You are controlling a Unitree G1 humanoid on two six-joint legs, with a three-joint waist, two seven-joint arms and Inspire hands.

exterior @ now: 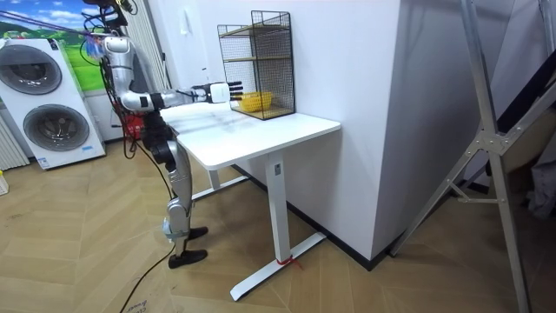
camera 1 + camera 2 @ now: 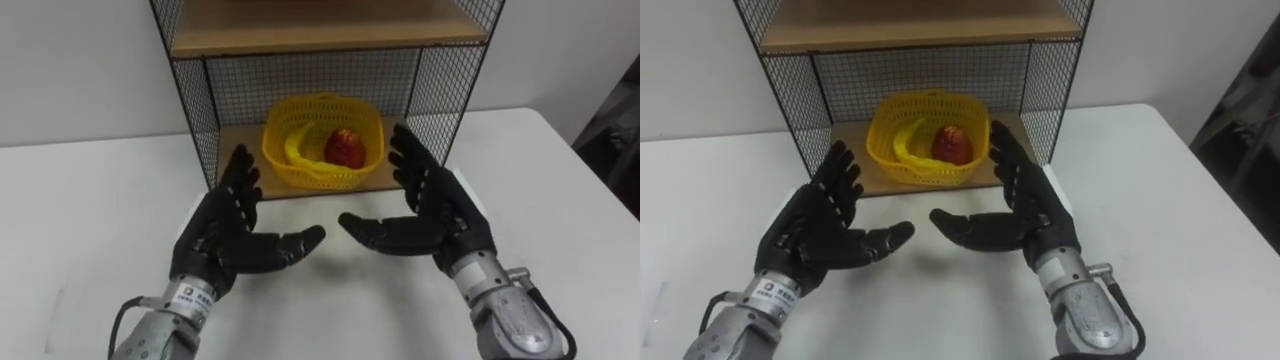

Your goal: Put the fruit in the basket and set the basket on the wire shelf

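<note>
Yellow basket point(image 2: 322, 143) with banana point(image 2: 295, 148) and apple point(image 2: 344, 148) sits on wire shelf's point(image 2: 196, 110) lower board. Left hand point(image 2: 222, 235), right hand point(image 2: 440, 208) splayed, empty. Task looks complete.

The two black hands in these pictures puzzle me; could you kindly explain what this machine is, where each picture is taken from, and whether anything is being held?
They belong to a two-legged humanoid robot. The two close pictures come from a stereo camera on its head, looking down. The room view, from a camera standing farther off, shows the robot standing at a white table. Its left hand and right hand hover over the table with fingers straight and palms facing each other, holding nothing. Beyond them a wire shelf stands on the table. On its lower board sits a yellow basket with a banana and a red fruit inside.
</note>
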